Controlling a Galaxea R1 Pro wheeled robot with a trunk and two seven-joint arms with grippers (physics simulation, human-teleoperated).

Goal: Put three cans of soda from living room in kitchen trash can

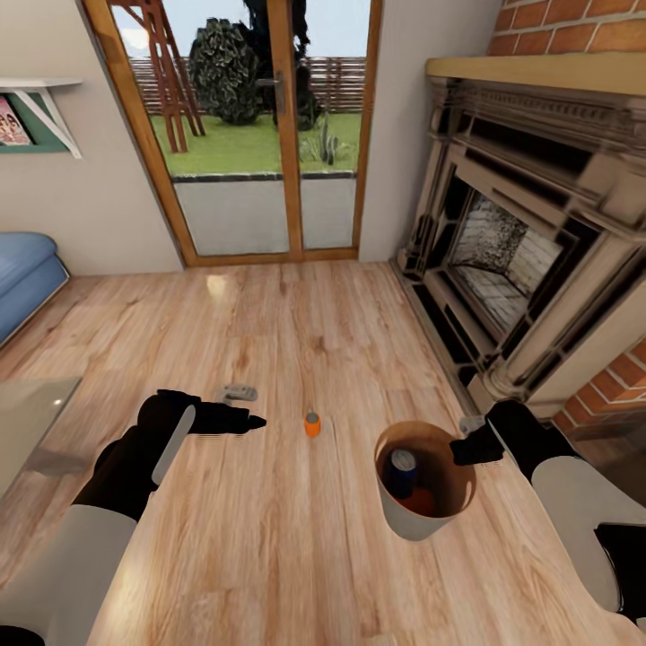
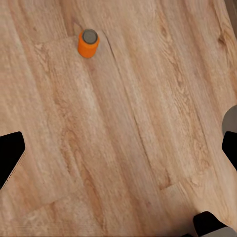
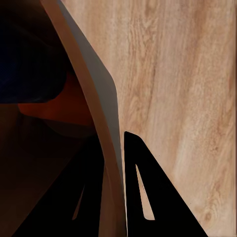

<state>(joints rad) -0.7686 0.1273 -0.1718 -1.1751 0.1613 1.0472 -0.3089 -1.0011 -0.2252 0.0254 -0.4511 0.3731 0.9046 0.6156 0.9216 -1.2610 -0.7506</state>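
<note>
Wood floor [image 1: 296, 341] bears orange can [image 1: 311, 423] (upright) beside bin [image 1: 408, 525].

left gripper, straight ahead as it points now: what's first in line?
Probably the wood floor; the left gripper points across it. The orange can stands upright ahead, off-centre in the left wrist view, so likely missed, though depth is unclear.

I see the trash can [image 1: 422, 516], a small tapered bin, pale grey outside and glossy orange-brown inside, tilted off the wood floor with my right gripper [image 1: 467, 446] pinching its rim. Inside it I make out a dark blue soda can [image 1: 401, 471] and an orange-red one [image 1: 422, 502]. A third orange can [image 1: 311, 423] stands upright on the floor nearby.
</note>
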